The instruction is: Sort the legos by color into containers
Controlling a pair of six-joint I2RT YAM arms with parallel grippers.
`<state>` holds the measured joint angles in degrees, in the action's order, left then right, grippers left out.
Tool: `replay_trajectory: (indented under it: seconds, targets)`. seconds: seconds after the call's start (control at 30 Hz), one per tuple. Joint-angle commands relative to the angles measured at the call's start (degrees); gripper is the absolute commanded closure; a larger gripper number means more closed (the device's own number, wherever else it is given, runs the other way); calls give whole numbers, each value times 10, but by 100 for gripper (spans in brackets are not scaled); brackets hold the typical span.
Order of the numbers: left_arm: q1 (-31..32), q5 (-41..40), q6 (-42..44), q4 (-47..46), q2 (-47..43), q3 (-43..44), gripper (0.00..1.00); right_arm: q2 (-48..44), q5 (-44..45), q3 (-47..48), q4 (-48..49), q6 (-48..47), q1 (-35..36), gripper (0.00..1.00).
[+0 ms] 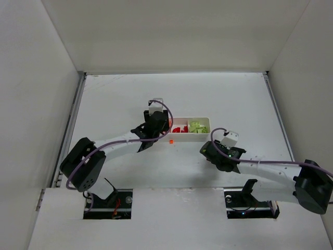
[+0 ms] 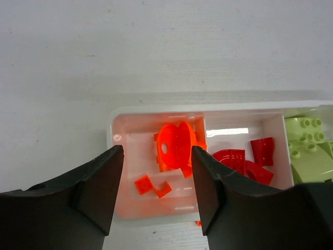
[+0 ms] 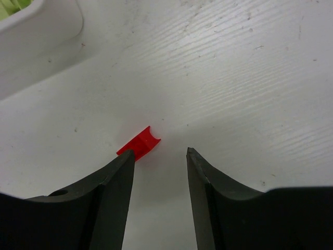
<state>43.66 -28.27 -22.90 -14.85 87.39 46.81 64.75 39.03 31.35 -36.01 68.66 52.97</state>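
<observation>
The white tray (image 1: 203, 136) has three compartments, also seen in the left wrist view (image 2: 120, 112). Its left one holds several orange legos (image 2: 174, 148), the middle red legos (image 2: 244, 161), the right yellow-green legos (image 2: 309, 140). My left gripper (image 2: 156, 148) is open and empty, just above the orange compartment; it also shows in the top view (image 1: 162, 126). A tiny orange lego (image 1: 170, 140) lies on the table at the tray's near edge. My right gripper (image 3: 159, 151) is open, low over the table, with a small red lego (image 3: 139, 146) beside its left fingertip.
The tray's corner (image 3: 41, 31) lies up-left of my right gripper (image 1: 212, 148). White walls stand on both sides and behind the table. Bare table surface (image 1: 130, 99) stretches left and behind the tray.
</observation>
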Motion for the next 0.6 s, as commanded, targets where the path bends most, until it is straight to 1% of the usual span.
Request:
replay_trajectory:
  seconds: [0.0,0.03,0.17,0.3,0.4,0.57]
  targets:
    - [3,-12,8,-46,-87,-38,47,9,-1,36,-15,19,4,48]
    - [4,-11,8,-47,-113,-53,46,11,-5,37,-6,18,5,43]
    - [5,-8,1,-57,-217,-122,45,17,-35,26,37,23,-1,41]
    - [12,-1,-8,-62,-290,-179,45,38,-63,20,67,33,-13,44]
    - [16,0,-23,-76,-328,-212,45,63,-69,21,80,51,-27,47]
    - [21,1,-19,-119,-350,-257,45,113,-53,39,83,75,-34,51]
